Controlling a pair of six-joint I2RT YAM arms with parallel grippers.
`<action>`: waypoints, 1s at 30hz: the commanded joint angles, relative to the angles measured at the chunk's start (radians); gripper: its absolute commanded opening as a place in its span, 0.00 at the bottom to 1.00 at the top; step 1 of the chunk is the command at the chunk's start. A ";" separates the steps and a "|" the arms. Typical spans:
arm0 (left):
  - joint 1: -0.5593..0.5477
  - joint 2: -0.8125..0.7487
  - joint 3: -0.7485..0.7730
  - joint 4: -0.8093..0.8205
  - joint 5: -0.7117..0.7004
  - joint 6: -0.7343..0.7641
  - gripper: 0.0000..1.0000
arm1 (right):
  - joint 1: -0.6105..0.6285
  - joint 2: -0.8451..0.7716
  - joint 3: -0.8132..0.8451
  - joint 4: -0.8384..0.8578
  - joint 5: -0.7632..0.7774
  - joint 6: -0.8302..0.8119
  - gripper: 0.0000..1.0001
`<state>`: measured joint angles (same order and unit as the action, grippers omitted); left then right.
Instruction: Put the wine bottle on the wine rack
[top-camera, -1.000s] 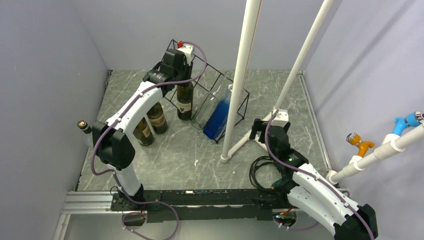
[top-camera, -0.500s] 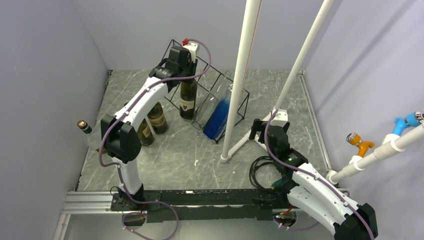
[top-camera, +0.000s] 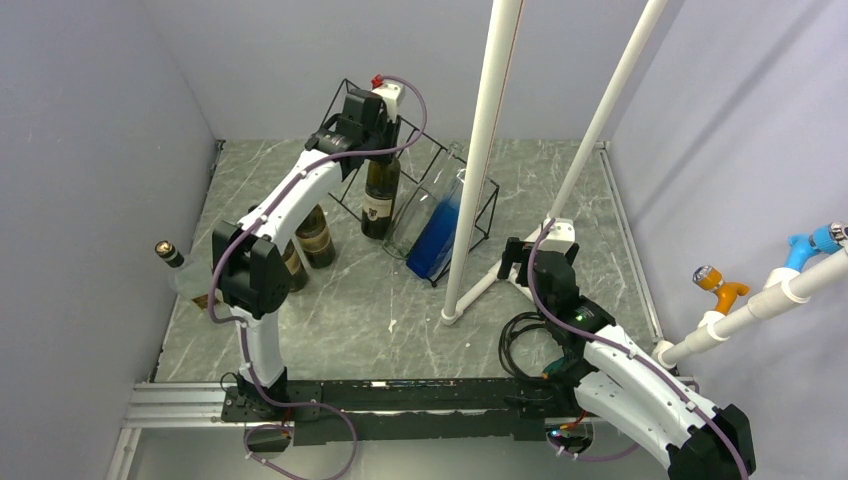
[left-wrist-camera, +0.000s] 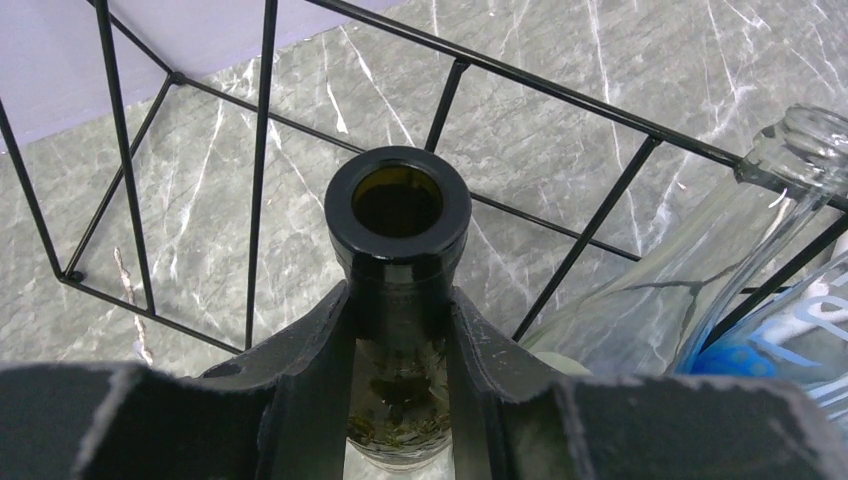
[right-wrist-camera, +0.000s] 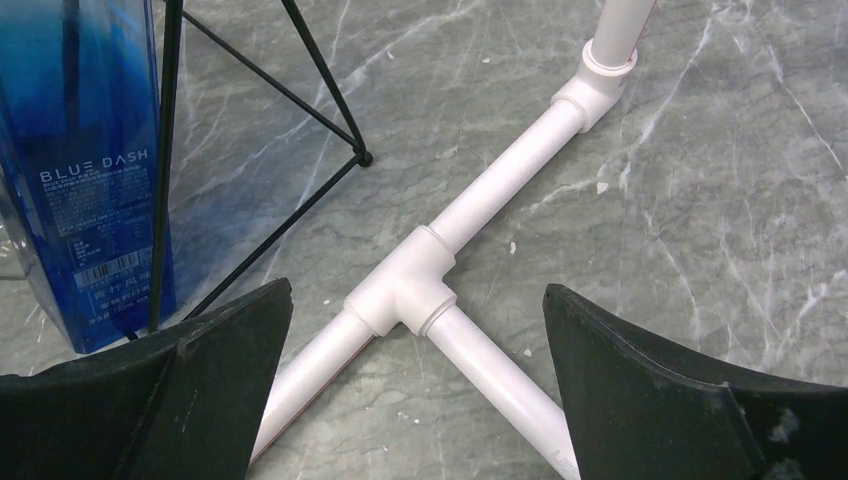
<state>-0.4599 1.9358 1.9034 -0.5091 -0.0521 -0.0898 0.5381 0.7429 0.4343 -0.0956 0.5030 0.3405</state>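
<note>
Cannot tell whether the wine bottle (top-camera: 377, 200) touches the surface (top-camera: 330, 300); neck hidden from above beneath the left end effector (top-camera: 372, 140). Stretched far forward, clamped on the dark glass neck below its round open mouth, tilted just beside the thin black wire rack (left-wrist-camera: 455, 64). Right end effector (right-wrist-camera: 416, 300) spread wide above white pipe (right-wrist-camera: 500, 180).

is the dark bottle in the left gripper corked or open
Open: the dark green glass wine bottle shows a bare hollow round mouth in the left wrist view, no cork or cap.
</note>
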 joint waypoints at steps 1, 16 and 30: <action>-0.003 0.026 0.062 0.034 0.061 -0.025 0.15 | -0.001 -0.004 0.006 0.053 -0.003 -0.003 1.00; -0.003 0.116 0.088 0.030 0.092 -0.052 0.06 | -0.001 0.000 0.005 0.055 -0.006 -0.003 1.00; -0.003 0.157 0.098 0.021 0.160 -0.062 0.17 | -0.001 0.003 0.002 0.057 -0.003 -0.002 1.00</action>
<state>-0.4572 2.0727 1.9831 -0.4168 0.0330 -0.0887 0.5381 0.7471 0.4339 -0.0944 0.4961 0.3405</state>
